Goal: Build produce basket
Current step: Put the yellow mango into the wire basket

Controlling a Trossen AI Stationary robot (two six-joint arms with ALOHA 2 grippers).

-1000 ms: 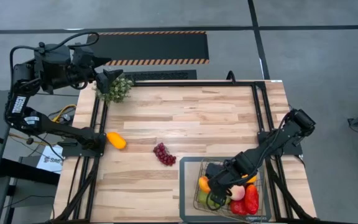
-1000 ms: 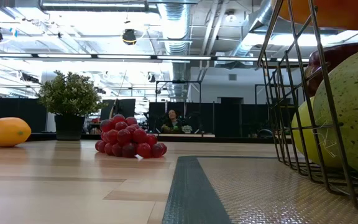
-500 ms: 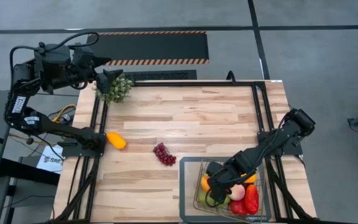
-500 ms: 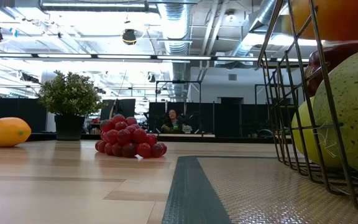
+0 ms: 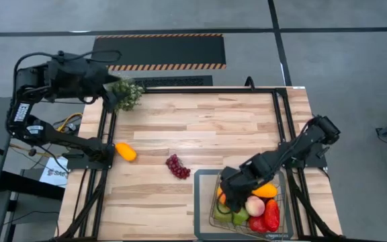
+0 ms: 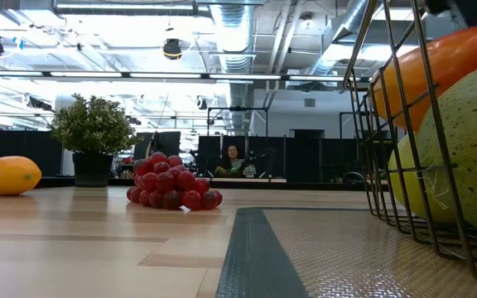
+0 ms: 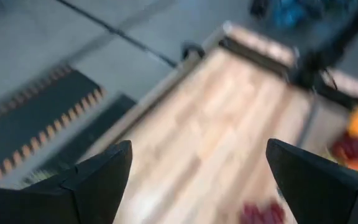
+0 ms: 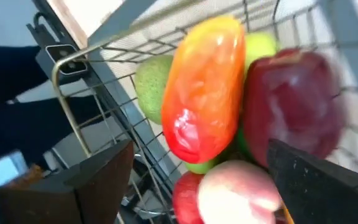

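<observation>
1. The rectangular dark wire-mesh basket (image 5: 203, 202) sits at the near right of the pale wooden plank table (image 5: 200, 128), on a grey mat (image 6: 247, 257). It already holds a heap of plastic produce: an orange-and-red pepper (image 8: 207, 93), a dark red apple (image 8: 294, 106), a pink peach (image 8: 235, 196) and green fruit.
2. The right gripper (image 5: 226, 185) hangs over the basket's far left corner, fingers spread and holding nothing. It looks to be just past a drop-off, though the blurred wrist view leaves that uncertain.
3. Two pieces lie outside the basket: a bunch of purple-red grapes (image 5: 177, 166) close to it, and an orange-yellow fruit (image 5: 125, 151) near the left edge.
4. The left gripper (image 5: 113, 94) is moving, spread wide, at the far left corner beside the bushy green potted plant (image 5: 127, 94).
5. The next move probably calls for reaching the grapes, the nearer piece.
</observation>
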